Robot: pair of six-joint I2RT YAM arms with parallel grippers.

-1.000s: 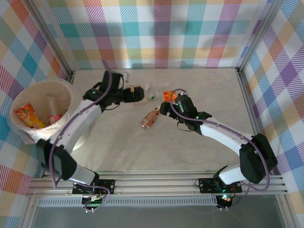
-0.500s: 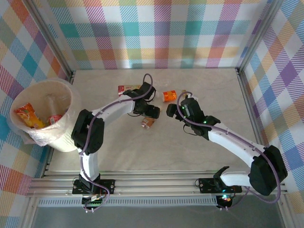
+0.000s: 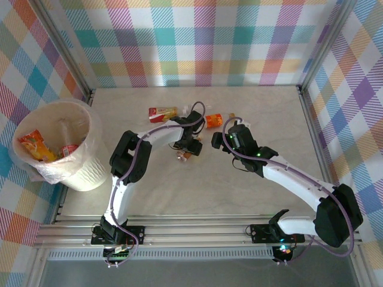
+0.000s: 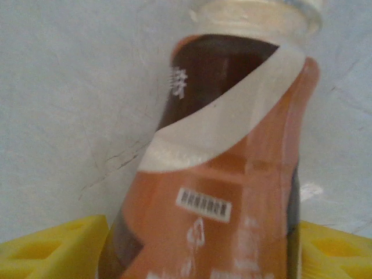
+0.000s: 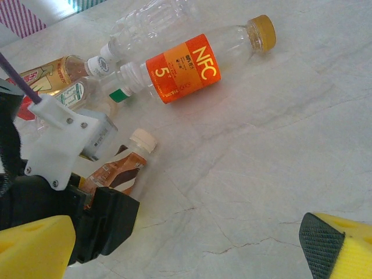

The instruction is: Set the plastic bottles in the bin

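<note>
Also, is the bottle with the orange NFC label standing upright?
No, the NFC bottle lies on its side on the table, with its label facing up.

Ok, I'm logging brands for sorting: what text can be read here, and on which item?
"NFC": on the orange label of the clear plastic bottle with the orange-yellow cap.
"5": on the same orange label.
White characters and a barcode on the brown-and-orange labelled bottle: too blurred to read.
Print on the tan bottle with a red-and-cream label: too small to read.
</note>
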